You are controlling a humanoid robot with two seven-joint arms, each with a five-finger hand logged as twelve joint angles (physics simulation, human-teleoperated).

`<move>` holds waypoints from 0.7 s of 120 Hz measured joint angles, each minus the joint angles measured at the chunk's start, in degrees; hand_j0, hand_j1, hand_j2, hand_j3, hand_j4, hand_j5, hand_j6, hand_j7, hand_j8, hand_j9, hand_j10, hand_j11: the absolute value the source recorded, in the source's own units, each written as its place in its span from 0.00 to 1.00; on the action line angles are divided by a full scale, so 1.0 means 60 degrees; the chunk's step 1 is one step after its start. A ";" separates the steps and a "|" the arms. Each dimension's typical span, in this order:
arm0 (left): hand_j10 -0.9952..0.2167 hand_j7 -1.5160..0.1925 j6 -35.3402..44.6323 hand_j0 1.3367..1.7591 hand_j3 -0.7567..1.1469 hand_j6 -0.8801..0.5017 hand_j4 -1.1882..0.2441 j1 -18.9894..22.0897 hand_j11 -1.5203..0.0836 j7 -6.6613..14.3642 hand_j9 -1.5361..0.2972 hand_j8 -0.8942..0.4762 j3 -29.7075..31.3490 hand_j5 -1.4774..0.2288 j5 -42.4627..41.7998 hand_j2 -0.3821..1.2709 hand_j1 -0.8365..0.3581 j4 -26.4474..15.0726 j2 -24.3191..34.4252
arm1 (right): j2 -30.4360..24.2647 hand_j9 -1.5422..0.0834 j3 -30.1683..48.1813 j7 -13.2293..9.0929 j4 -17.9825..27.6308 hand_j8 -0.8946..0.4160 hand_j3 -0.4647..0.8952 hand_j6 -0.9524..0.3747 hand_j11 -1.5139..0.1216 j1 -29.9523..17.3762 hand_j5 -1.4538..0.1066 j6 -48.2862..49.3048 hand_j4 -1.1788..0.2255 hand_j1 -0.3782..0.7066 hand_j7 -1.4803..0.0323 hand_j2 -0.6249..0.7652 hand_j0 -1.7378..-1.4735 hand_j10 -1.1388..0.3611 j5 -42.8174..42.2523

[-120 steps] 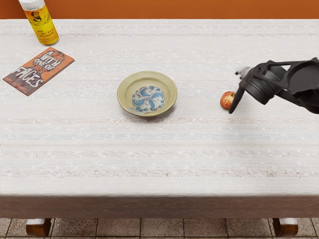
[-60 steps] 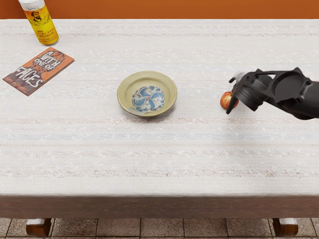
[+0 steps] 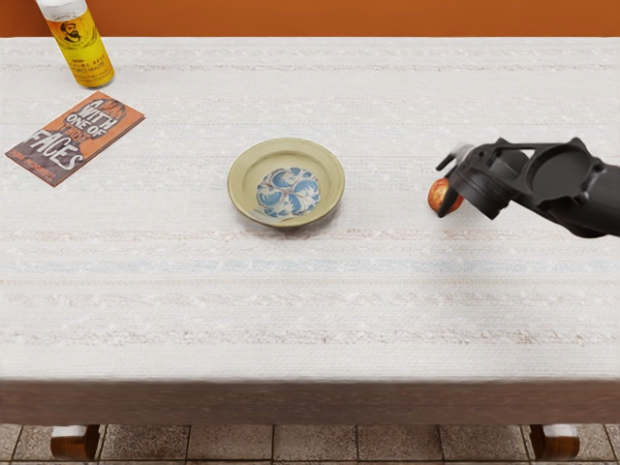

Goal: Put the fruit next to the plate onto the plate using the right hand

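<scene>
A small red-and-yellow apple [image 3: 440, 196] sits on the table to the right of the plate [image 3: 286, 181], a greenish dish with a blue-and-white pattern in its middle. My right hand [image 3: 457, 186] comes in from the right edge and is against the apple's right side. Its dark fingers [image 3: 449, 206] curl around the fruit and hide its right part. The apple still rests on the tablecloth, about a plate's width away from the plate. The left arm does not show.
A yellow bottle [image 3: 77, 37] stands at the far left corner. An orange book [image 3: 75, 136] lies just in front of it. The table's front edge [image 3: 310, 383] runs across the lower part of the view.
My right hand has slid left onto the apple and its fingers have curled in around it. The apple and the plate have stayed where they were.
</scene>
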 joint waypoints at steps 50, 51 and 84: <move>0.82 0.89 0.0000 0.76 0.40 0.64 0.83 0.0000 0.95 -0.0005 0.84 0.65 -0.0001 0.87 0.0001 0.23 0.99 -0.0002 0.0000 | -0.1052 0.30 0.4961 -0.0002 -0.2133 0.44 0.34 0.39 0.28 -0.1149 0.26 0.4057 0.30 0.62 0.31 0.67 0.34 0.39 0.0176; 0.82 0.89 0.0000 0.76 0.40 0.64 0.83 0.0000 0.95 -0.0005 0.84 0.65 -0.0001 0.87 0.0001 0.23 0.99 -0.0001 0.0000 | -0.1123 0.30 0.5211 -0.0003 -0.2198 0.44 0.34 0.39 0.28 -0.1203 0.26 0.4309 0.30 0.62 0.31 0.68 0.34 0.39 0.0197; 0.82 0.89 0.0000 0.76 0.40 0.64 0.83 0.0000 0.95 -0.0002 0.84 0.65 -0.0004 0.87 0.0001 0.23 0.99 -0.0001 0.0000 | -0.2286 0.22 0.8816 -0.0006 -0.2633 0.46 0.34 0.38 0.20 -0.2060 0.17 0.8390 0.27 0.61 0.25 0.77 0.33 0.39 0.3055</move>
